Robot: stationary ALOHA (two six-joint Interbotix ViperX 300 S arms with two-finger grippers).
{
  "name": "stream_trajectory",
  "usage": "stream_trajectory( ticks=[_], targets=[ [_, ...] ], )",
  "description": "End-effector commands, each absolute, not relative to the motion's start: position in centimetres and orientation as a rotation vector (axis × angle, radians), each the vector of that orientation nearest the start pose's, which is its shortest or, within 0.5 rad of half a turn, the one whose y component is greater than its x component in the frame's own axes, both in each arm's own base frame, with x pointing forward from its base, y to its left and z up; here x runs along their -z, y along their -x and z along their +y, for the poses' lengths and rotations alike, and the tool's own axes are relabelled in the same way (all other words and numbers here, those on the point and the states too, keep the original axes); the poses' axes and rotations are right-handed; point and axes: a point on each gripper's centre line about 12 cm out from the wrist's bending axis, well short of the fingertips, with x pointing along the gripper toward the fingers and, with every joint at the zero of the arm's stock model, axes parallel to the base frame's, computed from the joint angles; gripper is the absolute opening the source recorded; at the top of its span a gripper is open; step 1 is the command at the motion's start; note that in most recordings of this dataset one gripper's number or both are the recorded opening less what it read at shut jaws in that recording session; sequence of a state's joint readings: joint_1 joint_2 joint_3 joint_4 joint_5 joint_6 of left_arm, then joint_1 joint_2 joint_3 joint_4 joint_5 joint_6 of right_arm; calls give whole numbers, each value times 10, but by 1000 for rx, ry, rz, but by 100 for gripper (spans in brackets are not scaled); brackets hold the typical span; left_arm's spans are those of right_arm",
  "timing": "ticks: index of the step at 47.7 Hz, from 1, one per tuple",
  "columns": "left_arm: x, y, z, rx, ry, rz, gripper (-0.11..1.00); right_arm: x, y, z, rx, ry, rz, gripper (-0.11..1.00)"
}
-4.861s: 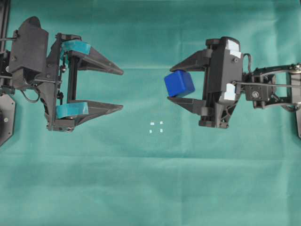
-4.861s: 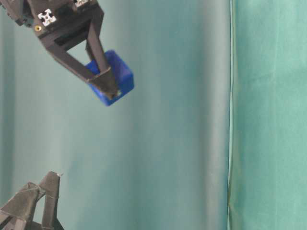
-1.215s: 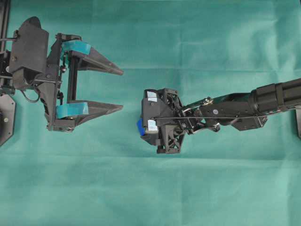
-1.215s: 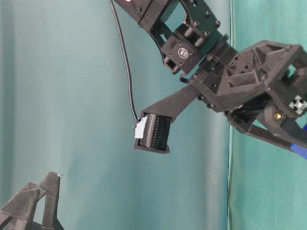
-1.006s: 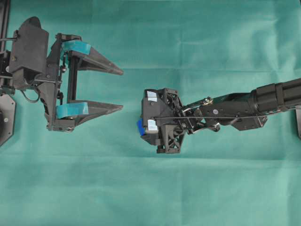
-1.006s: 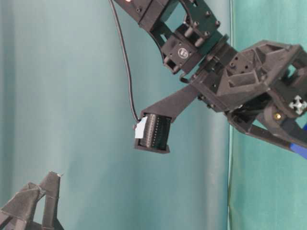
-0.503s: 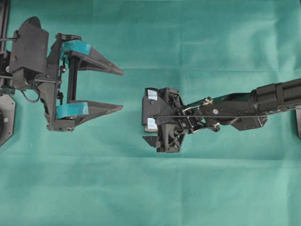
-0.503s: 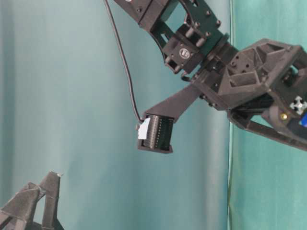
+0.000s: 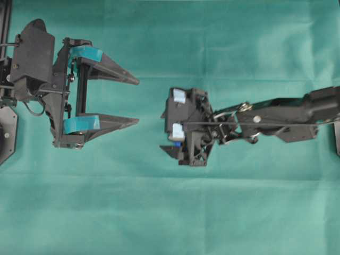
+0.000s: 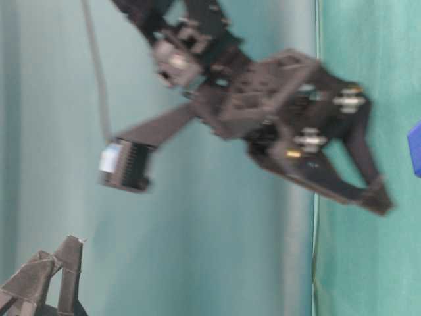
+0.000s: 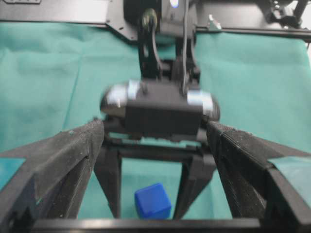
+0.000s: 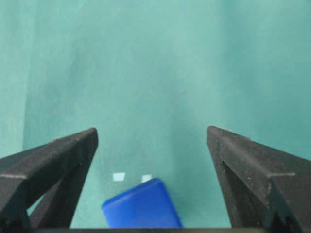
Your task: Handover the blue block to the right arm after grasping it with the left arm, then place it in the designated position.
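Cube [image 12: 142,204] between spread right pincer [image 12: 150,160] fingers

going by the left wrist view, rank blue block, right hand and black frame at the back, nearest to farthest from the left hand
1. Blue block and right hand: too close to call; the block lies low in the centre, between that open hand's fingers.
2. Black frame: farthest from the left hand, along the top edge behind the right arm.

In the overhead view, the left arm [image 9: 37,87] sits at the frame's left, its fingers [image 9: 114,71] spread and pointing toward centre. The right arm [image 9: 276,114] reaches in from the right to mid-frame. The blue block [image 12: 142,206] lies on the worktop [image 9: 175,212] between that arm's parted fingers [image 12: 53,160], partly over the designated position [image 12: 131,177].
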State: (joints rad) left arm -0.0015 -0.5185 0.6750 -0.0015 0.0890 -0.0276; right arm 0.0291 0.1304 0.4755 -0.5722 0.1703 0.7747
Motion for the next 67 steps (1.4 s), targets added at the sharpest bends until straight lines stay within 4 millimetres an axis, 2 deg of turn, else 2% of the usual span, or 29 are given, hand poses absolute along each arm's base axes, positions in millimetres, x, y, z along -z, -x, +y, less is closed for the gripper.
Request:
stream_trajectory(
  ticks=[1,11,25,33,47,67],
  targets=[
    [-351,-315,0,-1,27,218,100,-205,-426,-1,152,-156,669,94],
    [-351,-315,-1,-1,29,218,100,-242,-409,-8,205,-133,642,94],
    [-351,-314,-1,0,26,219,100,-282,-388,-14,245,-116,589,94],
    [-351,-314,-1,0,26,219,100,-296,-380,-16,255,-109,568,94],
    [-351,-314,0,-1,27,219,100,-300,-375,-15,251,-108,553,94],
    [-351,-315,0,-1,27,216,100,-339,-343,-17,229,-59,417,94]
  ],
)
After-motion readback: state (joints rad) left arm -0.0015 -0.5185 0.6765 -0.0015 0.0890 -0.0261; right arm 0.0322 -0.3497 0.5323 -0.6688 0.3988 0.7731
